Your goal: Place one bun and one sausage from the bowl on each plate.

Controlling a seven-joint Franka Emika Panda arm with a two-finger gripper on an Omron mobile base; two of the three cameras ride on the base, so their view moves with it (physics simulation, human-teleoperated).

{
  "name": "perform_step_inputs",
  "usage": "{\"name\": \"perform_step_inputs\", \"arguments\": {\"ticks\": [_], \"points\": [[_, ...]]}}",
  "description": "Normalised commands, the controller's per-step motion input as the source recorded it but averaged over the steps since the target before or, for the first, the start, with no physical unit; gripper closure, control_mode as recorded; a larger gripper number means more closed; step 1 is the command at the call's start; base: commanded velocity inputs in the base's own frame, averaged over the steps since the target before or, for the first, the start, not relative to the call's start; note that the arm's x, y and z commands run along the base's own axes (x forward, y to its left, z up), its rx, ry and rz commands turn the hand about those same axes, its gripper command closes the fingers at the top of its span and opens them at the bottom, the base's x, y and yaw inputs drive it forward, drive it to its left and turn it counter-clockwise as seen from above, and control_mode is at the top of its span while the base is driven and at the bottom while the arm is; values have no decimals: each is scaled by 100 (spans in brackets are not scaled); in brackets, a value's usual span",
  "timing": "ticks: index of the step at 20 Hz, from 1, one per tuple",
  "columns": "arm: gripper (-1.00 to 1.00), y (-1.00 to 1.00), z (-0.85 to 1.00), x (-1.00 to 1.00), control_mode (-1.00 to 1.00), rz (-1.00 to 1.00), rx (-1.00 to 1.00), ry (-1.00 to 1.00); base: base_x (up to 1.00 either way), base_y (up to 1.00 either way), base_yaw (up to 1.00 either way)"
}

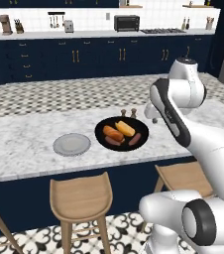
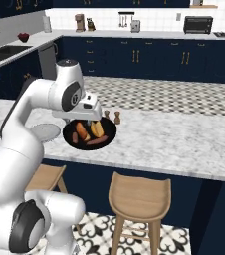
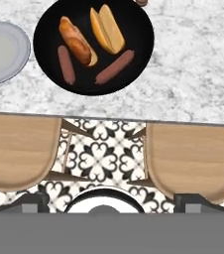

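The black bowl (image 3: pixel 94 47) is seen on the marble desk (image 3: pixel 193 74), near its front edge. Two buns and two sausages are held inside it: the darker bun (image 3: pixel 77 40) lies beside the paler bun (image 3: pixel 106 30), one sausage (image 3: pixel 66 64) is placed at the left of the darker bun, and the other sausage (image 3: pixel 115 66) lies slanted below the buns. The light grey plate (image 3: pixel 2 52) is found just beside the bowl, with nothing on it. Two wooden stools (image 3: pixel 20 151) are seen under the desk edge. The tool (image 2: pixel 92 123) is held up short of the bowl; whether it is released or clenched cannot be told.
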Motion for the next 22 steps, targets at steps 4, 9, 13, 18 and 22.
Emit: {"name": "perform_step_inputs", "arguments": {"ticks": [4, 9, 13, 18, 22], "points": [[-100, 100, -55, 100, -100, 0, 0, 6, 0, 0, 0], [-100, 37, -42, 100, -100, 3, 0, 13, 0, 0, 0], [-100, -16, -39, 97, -100, 11, 0, 6, 0, 0, 0], [-100, -25, -39, 66, -100, 8, 0, 0, 0, 0, 0], [-100, -1, -65, 52, -100, 0, -3, 0, 0, 0, 0]]}}
